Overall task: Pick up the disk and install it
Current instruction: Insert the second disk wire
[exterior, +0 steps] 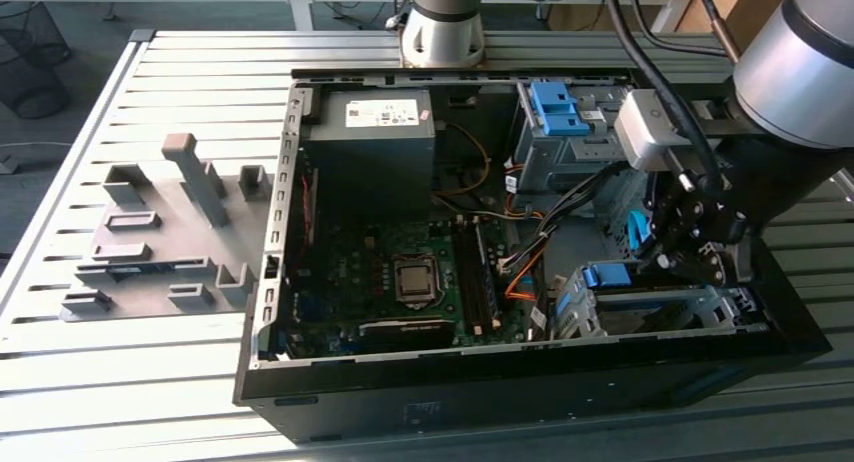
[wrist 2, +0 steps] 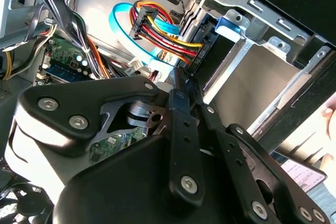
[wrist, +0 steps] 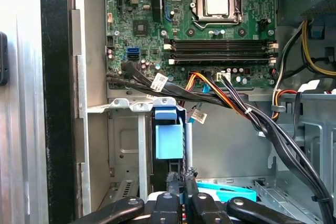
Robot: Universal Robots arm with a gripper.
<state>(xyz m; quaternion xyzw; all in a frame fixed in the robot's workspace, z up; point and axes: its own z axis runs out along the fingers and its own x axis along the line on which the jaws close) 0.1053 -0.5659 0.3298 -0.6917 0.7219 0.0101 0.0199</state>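
— Slatted metal table point(exterior: 80, 382), and on it?
— Open computer case point(exterior: 280, 282), motherboard point(exterior: 400, 272) inside.
— The disk point(wrist: 169, 139)?
— Standing edgewise in the drive cage point(exterior: 654, 312).
— The gripper point(wrist: 181, 182)?
— Fingers pressed together at the disk's edge.

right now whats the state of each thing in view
computer case: side open, motherboard exposed
disk: standing in the metal drive cage, blue carrier tab showing
gripper: fingers shut together, at the disk's edge
CPU socket: bare, no cooler
blue bracket: sitting in the upper bay
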